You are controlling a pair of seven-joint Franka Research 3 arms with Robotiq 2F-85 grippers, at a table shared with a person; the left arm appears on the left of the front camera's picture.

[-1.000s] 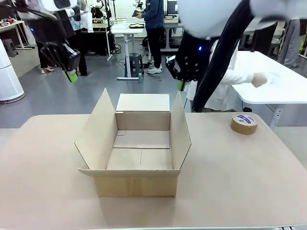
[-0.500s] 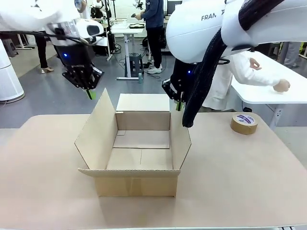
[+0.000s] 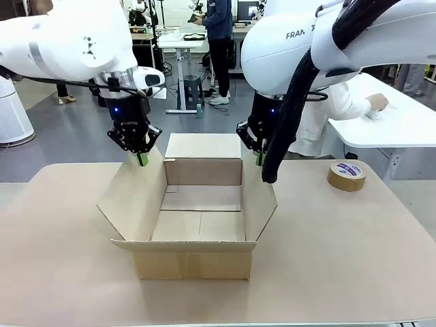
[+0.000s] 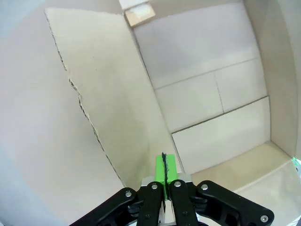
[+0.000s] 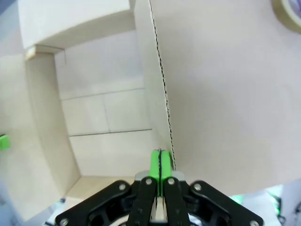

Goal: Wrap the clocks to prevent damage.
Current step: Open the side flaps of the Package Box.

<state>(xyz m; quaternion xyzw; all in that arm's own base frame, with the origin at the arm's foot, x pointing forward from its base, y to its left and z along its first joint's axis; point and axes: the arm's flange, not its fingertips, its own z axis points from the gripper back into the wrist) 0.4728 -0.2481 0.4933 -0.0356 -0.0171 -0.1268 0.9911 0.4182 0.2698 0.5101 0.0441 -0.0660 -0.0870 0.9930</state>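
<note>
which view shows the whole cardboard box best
Front view: the cardboard box stands whole on the table, flaps open. The left wrist view gives its left flap and floor; the right wrist view, its right flap and floor.

Front: looks from the robot's side across the table [image 3: 54,272] toward the far room, from above table height and at middling range, with the cardboard box [image 3: 197,262] centred. Left wrist: peers steeply down along the left gripper [image 4: 164,163], close over the box's left flap and into its floor; right wrist: does the same along the right gripper [image 5: 160,161], close over the right flap. Shares the box's floor and inner walls among all three, and the tape roll [image 3: 347,175] between front and right wrist.
</note>
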